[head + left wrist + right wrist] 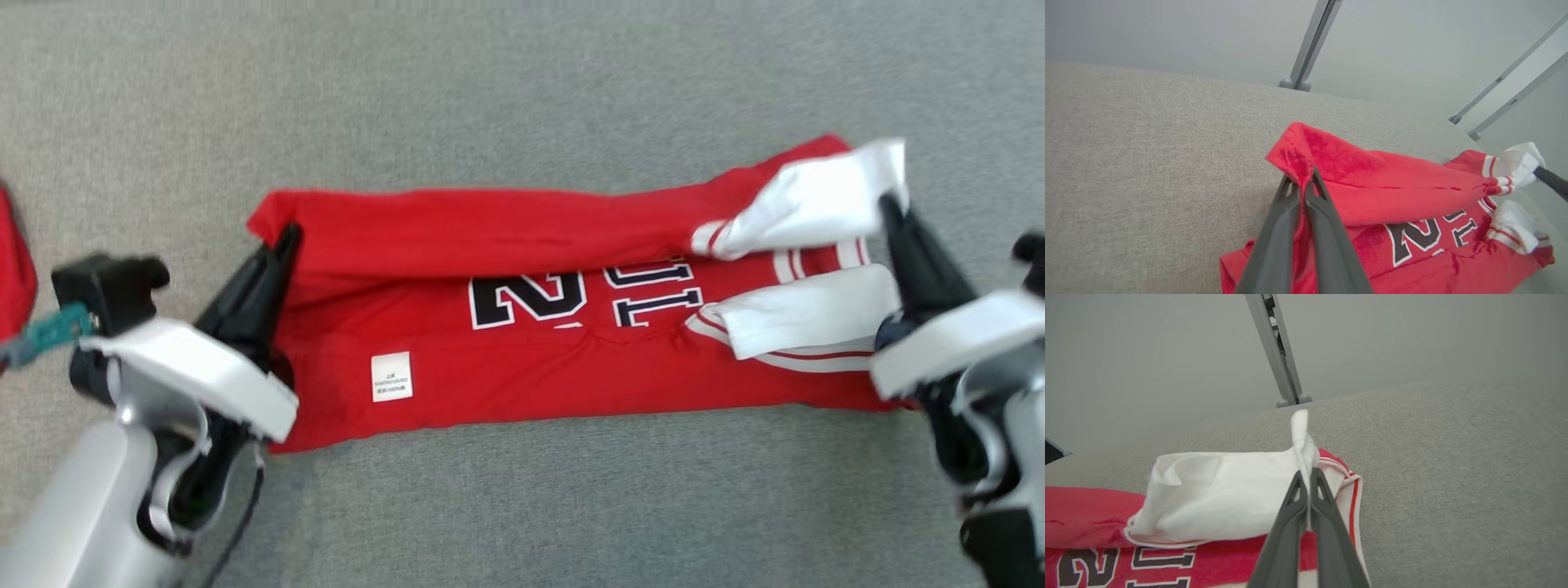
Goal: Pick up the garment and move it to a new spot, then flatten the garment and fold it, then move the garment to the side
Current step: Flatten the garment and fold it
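Here, a red garment (522, 359) is held at both ends, lying part-folded on the grey surface (522, 82).
Its hem (1294, 155) is pinched in the closed left gripper (286, 238); a white sleeve (816, 196) is clamped by the closed right gripper (889, 206).

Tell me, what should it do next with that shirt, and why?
Probably draw both pincers nearer, laying the lifted far edge over the near one: the left pincer grips a hem corner of the red, white-sleeved cloth jersey, the right pincer its white sleeve.
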{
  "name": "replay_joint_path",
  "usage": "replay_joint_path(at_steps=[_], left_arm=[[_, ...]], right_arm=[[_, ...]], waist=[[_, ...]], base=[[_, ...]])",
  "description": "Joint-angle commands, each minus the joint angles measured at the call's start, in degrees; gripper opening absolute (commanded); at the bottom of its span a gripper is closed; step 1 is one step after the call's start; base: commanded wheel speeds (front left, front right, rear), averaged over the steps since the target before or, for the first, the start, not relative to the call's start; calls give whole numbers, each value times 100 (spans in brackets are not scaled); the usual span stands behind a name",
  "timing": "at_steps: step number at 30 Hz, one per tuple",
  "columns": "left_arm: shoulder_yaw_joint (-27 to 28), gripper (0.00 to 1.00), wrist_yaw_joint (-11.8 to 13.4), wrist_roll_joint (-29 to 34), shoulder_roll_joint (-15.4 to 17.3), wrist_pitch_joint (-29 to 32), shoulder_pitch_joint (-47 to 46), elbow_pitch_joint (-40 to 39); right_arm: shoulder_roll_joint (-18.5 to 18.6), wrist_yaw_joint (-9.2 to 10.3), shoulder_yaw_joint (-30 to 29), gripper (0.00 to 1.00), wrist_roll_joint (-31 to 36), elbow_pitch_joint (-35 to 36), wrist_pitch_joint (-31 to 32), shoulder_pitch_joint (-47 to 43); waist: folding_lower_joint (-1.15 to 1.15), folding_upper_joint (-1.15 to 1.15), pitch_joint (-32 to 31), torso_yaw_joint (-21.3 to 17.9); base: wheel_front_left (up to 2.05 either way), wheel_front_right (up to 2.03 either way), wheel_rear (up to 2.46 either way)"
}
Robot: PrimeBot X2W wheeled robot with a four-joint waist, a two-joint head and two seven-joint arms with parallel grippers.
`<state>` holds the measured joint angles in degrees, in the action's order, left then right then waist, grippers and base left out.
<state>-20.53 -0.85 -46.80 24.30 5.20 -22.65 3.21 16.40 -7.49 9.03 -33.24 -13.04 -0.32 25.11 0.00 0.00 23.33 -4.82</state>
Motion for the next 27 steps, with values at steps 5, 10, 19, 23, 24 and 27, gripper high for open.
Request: replay_joint_path(at_steps=[5, 10, 19, 23, 24, 27], left_arm=[[97, 0, -32, -257, -102, -296, 638, -51], [180, 100, 38, -396, -237, -669, 1273, 287], [505, 100, 500, 78, -206, -1777, 2203, 657], [672, 100, 690, 790, -395, -2034, 2249, 624], [800, 100, 704, 1000, -524, -2036, 2190, 543], [1134, 100, 596, 1627, -960, -2030, 2209, 342]], right_arm=[[-126, -1, 202, 0, 56, 114, -143, -574], [-170, -1, 315, 100, 409, -294, -351, -751], [-135, -7, -533, 100, 450, -101, 213, -663], [-344, -6, -683, 100, 745, -268, 836, -294], [-410, -6, -684, 100, 807, -359, 969, -198], [-507, -5, -701, 100, 1073, -656, 1241, 0]], waist=[[0, 0, -239, -180], [0, 0, -414, -307], [0, 0, -592, -331], [0, 0, -519, -195], [0, 0, -495, -136], [0, 0, -447, 56]], base=[[0, 0, 0], [0, 0, 0], [0, 0, 0], [0, 0, 0], [0, 0, 0], [0, 0, 0]])
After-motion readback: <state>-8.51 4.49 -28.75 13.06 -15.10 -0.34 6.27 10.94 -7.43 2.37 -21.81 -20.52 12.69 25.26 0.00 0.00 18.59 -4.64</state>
